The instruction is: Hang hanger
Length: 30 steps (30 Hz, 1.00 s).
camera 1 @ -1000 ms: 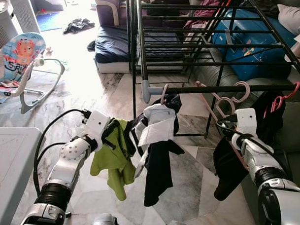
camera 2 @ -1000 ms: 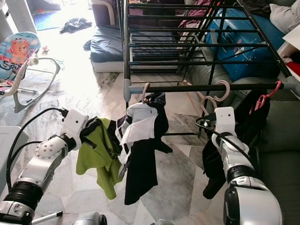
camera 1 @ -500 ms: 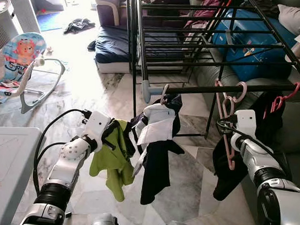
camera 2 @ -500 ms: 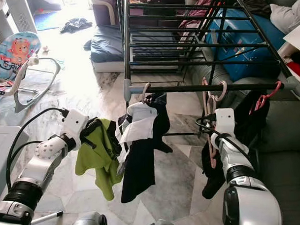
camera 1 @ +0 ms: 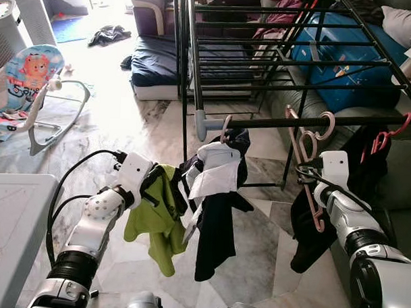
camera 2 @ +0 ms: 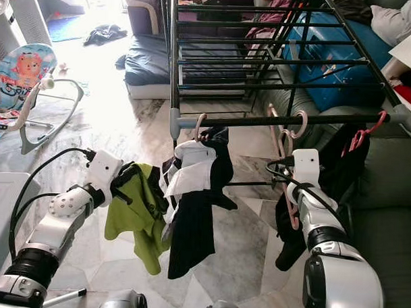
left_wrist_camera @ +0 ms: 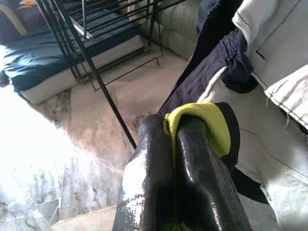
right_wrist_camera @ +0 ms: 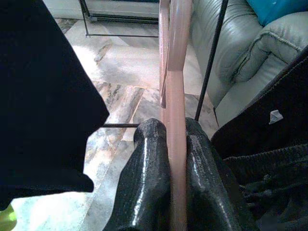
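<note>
A pink hanger (camera 1: 327, 126) carries no garment. Its hook curls over the front rail (camera 1: 274, 120) of the black drying rack. My right gripper (camera 1: 306, 174) is just below the rail and shut on the hanger's arm, seen between the fingers (right_wrist_camera: 149, 192) in the right wrist view as a pink bar (right_wrist_camera: 176, 144). To the left and lower, my left gripper (camera 1: 152, 184) is shut on a green garment (camera 1: 156, 223), whose fold (left_wrist_camera: 199, 122) lies between the fingertips. Between the two arms a black and white garment (camera 1: 214, 188) hangs from the rail on another hanger.
A red hanger (camera 1: 385, 136) with dark cloth hangs at the rail's right end. Behind the rack are a blue suitcase (camera 1: 344, 57), a grey sofa (camera 1: 393, 181) and a dark mattress (camera 1: 154, 64). A baby bouncer (camera 1: 29, 80) stands far left, a white table (camera 1: 10, 235) near left.
The pink hanger has turned from slanting wide to nearly edge-on under the rail, and the right gripper has shifted slightly left with it. The dark garments swing a little. The left arm holds still.
</note>
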### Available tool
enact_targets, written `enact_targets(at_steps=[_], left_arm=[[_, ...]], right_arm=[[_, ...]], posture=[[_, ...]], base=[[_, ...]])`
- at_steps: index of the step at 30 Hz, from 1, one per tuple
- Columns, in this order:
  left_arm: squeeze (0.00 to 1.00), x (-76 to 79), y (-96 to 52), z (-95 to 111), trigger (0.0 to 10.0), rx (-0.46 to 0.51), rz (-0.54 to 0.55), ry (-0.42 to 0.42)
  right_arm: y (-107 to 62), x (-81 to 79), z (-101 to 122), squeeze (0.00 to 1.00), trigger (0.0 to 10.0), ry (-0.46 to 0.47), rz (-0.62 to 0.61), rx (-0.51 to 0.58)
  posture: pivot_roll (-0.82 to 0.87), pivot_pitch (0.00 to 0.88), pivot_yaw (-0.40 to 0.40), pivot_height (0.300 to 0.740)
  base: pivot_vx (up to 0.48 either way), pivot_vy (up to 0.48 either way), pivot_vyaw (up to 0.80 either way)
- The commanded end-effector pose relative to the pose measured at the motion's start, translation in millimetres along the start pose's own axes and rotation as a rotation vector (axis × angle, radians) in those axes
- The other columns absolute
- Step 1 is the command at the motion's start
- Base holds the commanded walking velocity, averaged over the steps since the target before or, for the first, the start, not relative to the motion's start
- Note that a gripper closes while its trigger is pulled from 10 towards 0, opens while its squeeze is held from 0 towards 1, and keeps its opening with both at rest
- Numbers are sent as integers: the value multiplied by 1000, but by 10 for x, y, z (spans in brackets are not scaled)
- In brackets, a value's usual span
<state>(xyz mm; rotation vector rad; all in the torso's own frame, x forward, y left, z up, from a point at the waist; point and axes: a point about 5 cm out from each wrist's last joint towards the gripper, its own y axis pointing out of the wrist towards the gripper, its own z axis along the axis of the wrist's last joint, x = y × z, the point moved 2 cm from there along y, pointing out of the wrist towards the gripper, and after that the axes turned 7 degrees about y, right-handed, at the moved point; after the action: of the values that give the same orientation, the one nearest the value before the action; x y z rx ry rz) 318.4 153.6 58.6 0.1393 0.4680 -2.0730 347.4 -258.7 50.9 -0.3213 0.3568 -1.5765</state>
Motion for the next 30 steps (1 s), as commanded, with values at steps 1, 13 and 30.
enact_targets(at_steps=[1,13,30], left_arm=[[0,-44,13,86,10000,22,6,30],[0,-17,27,60,10000,20,45,23],[0,51,-12,55,10000,59,118,-13]], right_arm=[[9,-21,34,0,0,-10,1,17],[-58,-121,91,0,10000,26,63,198],[-515,-443,-468,0,10000,185,28,227]], posture=[[-40,0,7,740],[-43,0,-7,740],[-67,0,-9,740]], base=[[0,0,0],[0,0,0],[0,0,0]])
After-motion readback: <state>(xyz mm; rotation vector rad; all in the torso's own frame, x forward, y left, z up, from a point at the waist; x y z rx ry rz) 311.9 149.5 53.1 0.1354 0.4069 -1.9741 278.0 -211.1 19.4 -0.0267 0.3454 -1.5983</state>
